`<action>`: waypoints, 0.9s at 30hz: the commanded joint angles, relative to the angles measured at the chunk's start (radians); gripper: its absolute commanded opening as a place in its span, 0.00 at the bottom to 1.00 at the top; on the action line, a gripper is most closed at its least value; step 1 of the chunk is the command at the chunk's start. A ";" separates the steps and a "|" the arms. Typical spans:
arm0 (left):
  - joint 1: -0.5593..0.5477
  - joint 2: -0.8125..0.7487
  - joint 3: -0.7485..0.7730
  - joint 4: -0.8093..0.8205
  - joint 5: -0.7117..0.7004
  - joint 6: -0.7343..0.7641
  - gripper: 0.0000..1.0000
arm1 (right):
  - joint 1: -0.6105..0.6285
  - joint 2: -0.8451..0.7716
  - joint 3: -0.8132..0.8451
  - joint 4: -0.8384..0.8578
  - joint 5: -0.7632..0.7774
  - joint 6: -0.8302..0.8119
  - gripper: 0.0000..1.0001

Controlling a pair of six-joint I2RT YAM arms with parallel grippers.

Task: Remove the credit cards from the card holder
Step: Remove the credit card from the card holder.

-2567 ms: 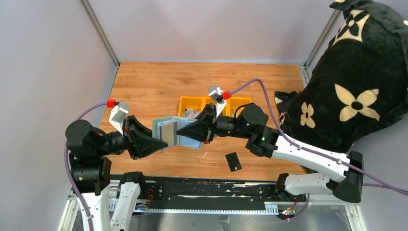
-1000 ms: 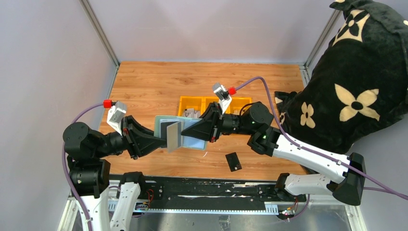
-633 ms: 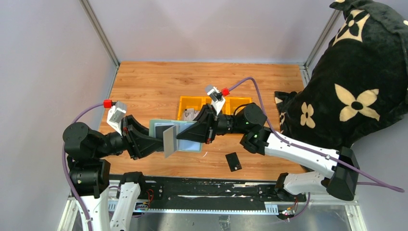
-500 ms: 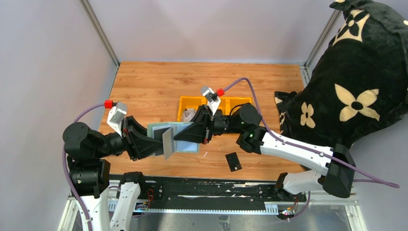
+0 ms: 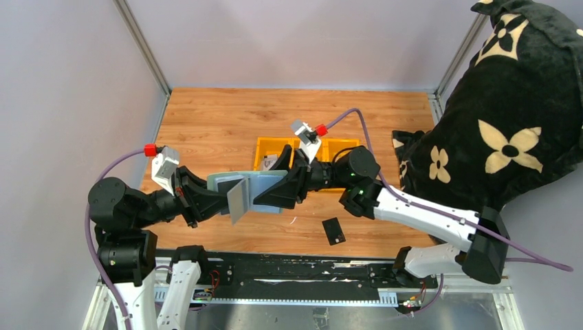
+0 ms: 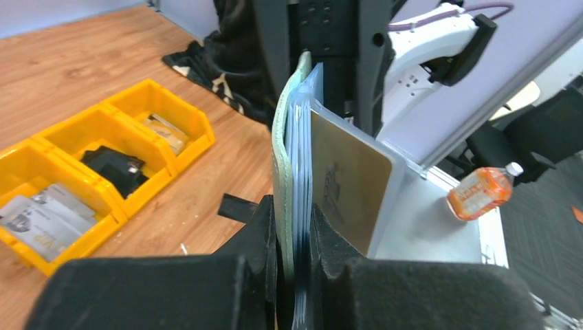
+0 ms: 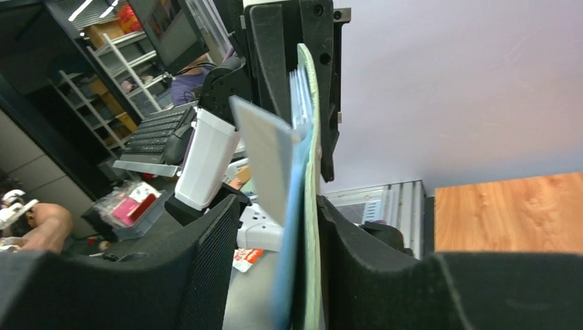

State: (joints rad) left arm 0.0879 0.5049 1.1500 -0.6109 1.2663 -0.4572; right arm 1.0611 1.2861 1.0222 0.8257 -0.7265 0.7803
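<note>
Above a wooden table (image 5: pixel 206 117), the left gripper (image 6: pixel 293 218) clamps one edge of the card holder (image 6: pixel 282 148), which hangs in mid-air between the arms. The right gripper (image 7: pixel 278 206) straddles the opposite side, jaws parted, one finger against the green cover. A leaf juts out with a silvery-grey card (image 6: pixel 347 189) still inside its sleeve. A black card (image 5: pixel 333 230) lies on the wood. The right arm blocks part of the yellow bins (image 5: pixel 265 144), and a flowered black plush (image 5: pixel 509 130) crowds the right edge.

Pale card holder (image 5: pixel 256 184) aloft, leaf with grey card (image 5: pixel 237 201) inside protruding
</note>
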 commanded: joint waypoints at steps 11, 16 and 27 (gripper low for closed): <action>-0.004 -0.065 0.078 -0.095 -0.302 0.317 0.00 | -0.063 -0.295 -0.068 -0.350 0.286 -0.318 0.64; -0.004 -0.041 0.120 -0.227 -0.319 0.499 0.00 | -0.060 -0.268 -0.056 -0.331 0.256 -0.312 0.69; -0.004 -0.006 0.095 -0.439 -0.283 0.697 0.00 | -0.036 -0.240 0.007 -0.404 0.269 -0.403 0.75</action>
State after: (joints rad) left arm 0.0872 0.4698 1.2396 -0.9718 0.9504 0.1478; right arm 1.0122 1.0454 0.9787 0.4484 -0.4698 0.4351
